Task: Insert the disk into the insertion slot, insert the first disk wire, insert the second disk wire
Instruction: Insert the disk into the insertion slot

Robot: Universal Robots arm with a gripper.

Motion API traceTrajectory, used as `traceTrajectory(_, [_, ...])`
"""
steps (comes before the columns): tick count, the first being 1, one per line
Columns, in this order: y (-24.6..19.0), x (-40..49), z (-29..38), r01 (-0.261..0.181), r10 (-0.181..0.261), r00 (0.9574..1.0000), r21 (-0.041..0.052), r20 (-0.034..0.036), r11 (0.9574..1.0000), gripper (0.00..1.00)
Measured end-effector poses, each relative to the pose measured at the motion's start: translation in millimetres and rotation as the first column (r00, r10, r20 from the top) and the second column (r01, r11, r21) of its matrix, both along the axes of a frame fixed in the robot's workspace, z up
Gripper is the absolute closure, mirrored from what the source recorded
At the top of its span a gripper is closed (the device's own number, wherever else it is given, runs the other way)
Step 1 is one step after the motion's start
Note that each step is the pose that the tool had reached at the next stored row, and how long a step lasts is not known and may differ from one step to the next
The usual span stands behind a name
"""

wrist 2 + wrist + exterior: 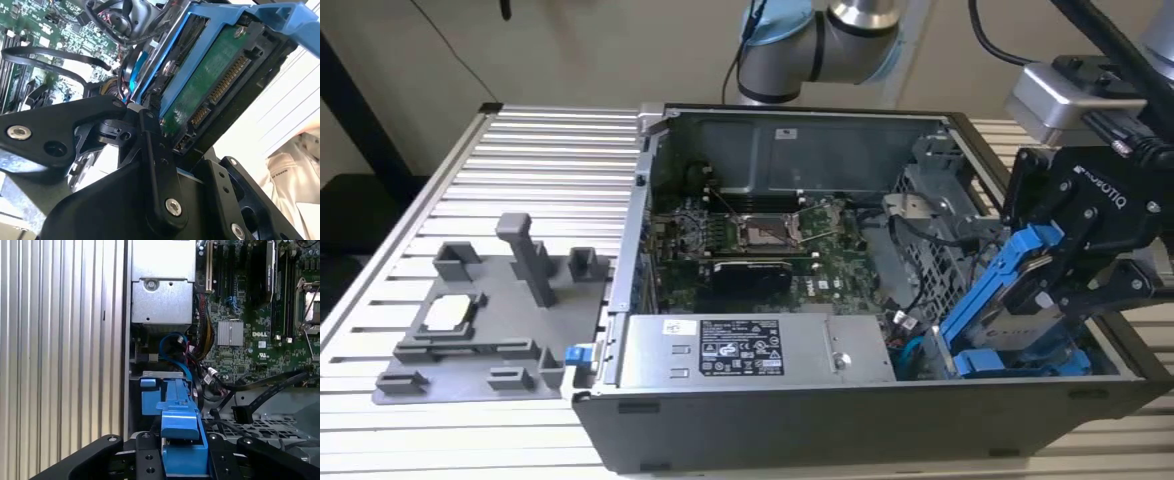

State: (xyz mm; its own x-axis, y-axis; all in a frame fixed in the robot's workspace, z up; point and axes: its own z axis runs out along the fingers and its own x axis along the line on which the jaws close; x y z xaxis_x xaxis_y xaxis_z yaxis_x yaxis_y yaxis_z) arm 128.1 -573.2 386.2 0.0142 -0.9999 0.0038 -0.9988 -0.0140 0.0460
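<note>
I have the black, link-fingered gripper [1065, 292] pinched on the disk [1014, 300], a flat silver-grey hard drive clipped in a bright blue plastic carrier frame. It hangs over the near corner of the open dark-grey metal computer case [720, 420], on the exterior view's right. In the first wrist view the fingers [145, 460] flank the disk [180, 427] and press on its two broad faces. I judge that grip puts its load on the drive's faces.

The disk is tilted, its upper end leaning to the exterior view's right. Its lower end is down at what I take for the insertion slot [994, 362], the blue plastic bay in that corner. The slant looks like a feeding angle, but I cannot tell whether the disk is seated.

In the second wrist view the disk's green circuit side [210, 85] faces the camera and its row of gold contacts is bare, so no wire is plugged in yet. In the first wrist view a thin blue cable [175, 347] and a flat black cable with a black plug [245, 412] lie loose just beyond the disk, beside the green motherboard [260, 315] and close to where they belong.

The boxy grey power supply with a white sticker [740, 350] sits just to the exterior view's left of the slot, so the way in is narrow.
</note>
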Motion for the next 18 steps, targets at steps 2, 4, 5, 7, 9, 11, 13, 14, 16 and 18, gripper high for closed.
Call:
traceTrajectory(2, [0.0,0.0,-2.1,-0.001,0.001,1.0,-0.0005,0.0,1.0,0.67])
traceTrajectory(4, [0.0,0.0,-3.8,-0.002,0.002,1.0,-0.0011,0.0,1.0,0.67])
traceTrajectory(5, [0.0,0.0,-4.5,-0.002,0.002,1.0,-0.0012,0.0,1.0,0.67])
traceTrajectory(7, [0.0,0.0,-6.0,-0.002,0.002,1.0,-0.0011,0.0,1.0,0.67])
traceTrajectory(9, [0.0,0.0,-6.8,-0.002,0.002,1.0,-0.0012,-0.0003,1.0,0.67])
traceTrajectory(11, [0.0,0.0,-6.8,-0.002,0.002,1.0,-0.0014,-0.0004,1.0,0.67])
traceTrajectory(13, [0.0,0.0,-6.8,-0.002,0.002,1.0,-0.0014,-0.0005,1.0,0.67])
traceTrajectory(14, [0.0,0.0,-6.9,-0.002,0.002,1.0,-0.0013,-0.0005,1.0,0.67])
traceTrajectory(16, [0.0,0.0,-6.9,-0.002,0.002,1.0,-0.0012,-0.0006,1.0,0.67])
traceTrajectory(18, [0.0,0.0,-6.9,-0.002,0.002,1.0,-0.0013,-0.0006,1.0,0.66])
